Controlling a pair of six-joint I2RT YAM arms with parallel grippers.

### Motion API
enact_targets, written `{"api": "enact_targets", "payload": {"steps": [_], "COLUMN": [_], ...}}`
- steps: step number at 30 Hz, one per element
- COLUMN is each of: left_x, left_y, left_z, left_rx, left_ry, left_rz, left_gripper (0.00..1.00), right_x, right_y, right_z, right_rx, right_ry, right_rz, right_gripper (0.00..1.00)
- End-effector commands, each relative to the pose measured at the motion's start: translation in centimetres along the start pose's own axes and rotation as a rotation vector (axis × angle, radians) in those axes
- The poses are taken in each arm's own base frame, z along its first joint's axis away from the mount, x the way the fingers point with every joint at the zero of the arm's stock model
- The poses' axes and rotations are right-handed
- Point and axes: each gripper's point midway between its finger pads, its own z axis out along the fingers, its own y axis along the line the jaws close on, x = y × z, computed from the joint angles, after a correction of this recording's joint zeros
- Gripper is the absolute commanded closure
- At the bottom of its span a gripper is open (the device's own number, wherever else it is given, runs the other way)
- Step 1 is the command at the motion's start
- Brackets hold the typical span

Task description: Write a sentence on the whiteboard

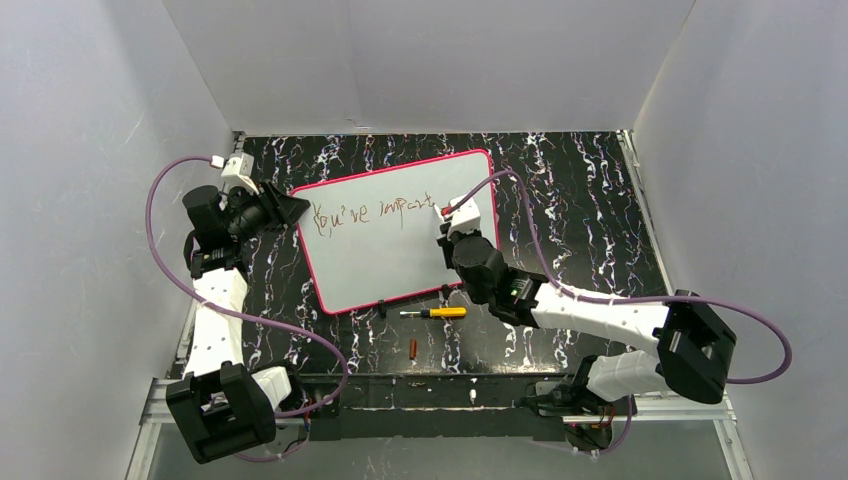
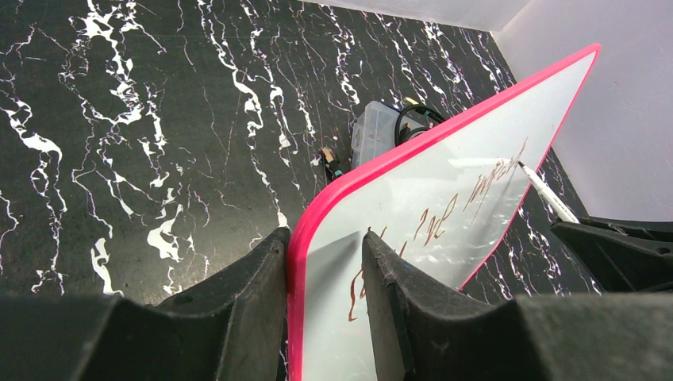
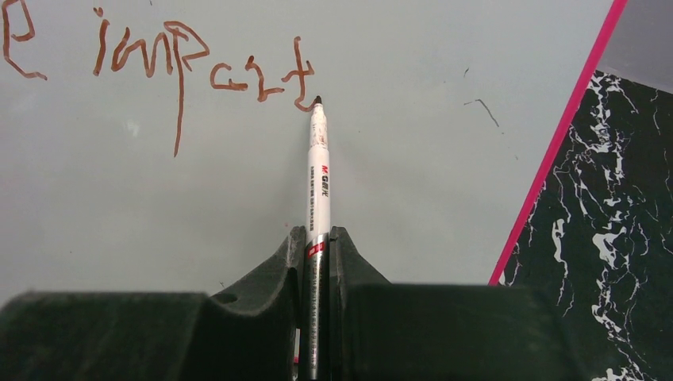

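The whiteboard [image 1: 400,250] lies slanted on the black marbled table, white with a pink-red rim. The sentence [image 1: 375,212] runs along its far part in reddish-brown marker and reads roughly "You've impart". My left gripper [image 1: 295,208] clamps the board's far left corner. In the left wrist view its jaws [image 2: 325,262] straddle the rim of the whiteboard [image 2: 444,198], one on each face. My right gripper [image 3: 318,238] is shut on a white marker [image 3: 319,175]. The marker's dark tip rests on the whiteboard [image 3: 397,198] at the last letter of the sentence [image 3: 198,63].
A yellow and black pen-like tool [image 1: 435,312] lies just in front of the board's near edge. A small reddish cap [image 1: 413,348] lies nearer the arm bases. Small black clips [image 1: 382,308] sit on the board's near rim. Grey walls close in on three sides.
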Motion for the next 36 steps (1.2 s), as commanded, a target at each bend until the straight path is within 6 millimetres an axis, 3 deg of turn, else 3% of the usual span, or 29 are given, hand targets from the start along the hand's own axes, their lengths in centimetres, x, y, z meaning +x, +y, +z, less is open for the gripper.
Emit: {"api": "enact_targets", "payload": {"steps": [1, 9, 19, 36], "left_x": [-0.4, -0.4, -0.4, -0.5], "left_y": [-1.5, -1.4, -1.5, -1.6], "left_z": [-0.4, -0.4, -0.4, -0.5], "left_rx": [0.051, 0.050, 0.053, 0.056], "left_ry": [-0.011, -0.010, -0.011, -0.015], "left_rz": [0.031, 0.031, 0.031, 0.032], "left_gripper": [0.64, 0.64, 0.64, 0.64], "right_x": [-4.9, -6.4, -6.0, -0.6], "right_y": [-0.9, -1.1, -1.2, -0.8], "right_z": [-0.6, 0.1, 1.4, 0.4], "right_rx": [0.027, 0.038, 0.044, -0.004], "right_ry": [-0.110, -0.151, -0.134, 0.003], "right_rz": [0.047, 0.031, 0.021, 0.048], "right_gripper": [0.99, 0.99, 0.99, 0.99]}}
